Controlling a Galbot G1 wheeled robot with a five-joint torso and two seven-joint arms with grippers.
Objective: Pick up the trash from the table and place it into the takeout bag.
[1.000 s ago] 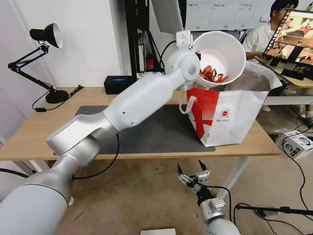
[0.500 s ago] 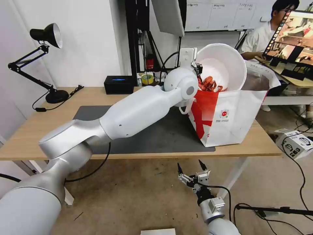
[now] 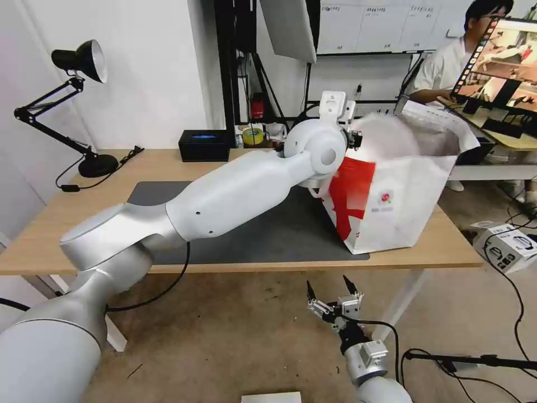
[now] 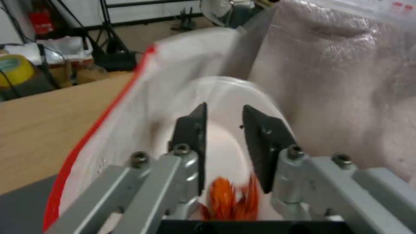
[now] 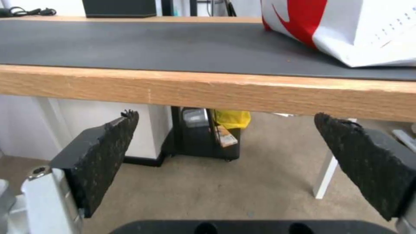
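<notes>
Bowl [image 4: 225,107] has dropped into the bag [image 3: 403,212] — left gripper [image 4: 223,113] fingers apart, right gripper [image 3: 331,286] spread.

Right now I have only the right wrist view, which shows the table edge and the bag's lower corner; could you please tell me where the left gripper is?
Observer: The left gripper is up at the mouth of the takeout bag, on its left rim.
Operator: Thank you. Where is the bowl, please?
Observer: The white bowl is inside the bag's foil-lined opening, just ahead of that gripper, with red scraps in it.
</notes>
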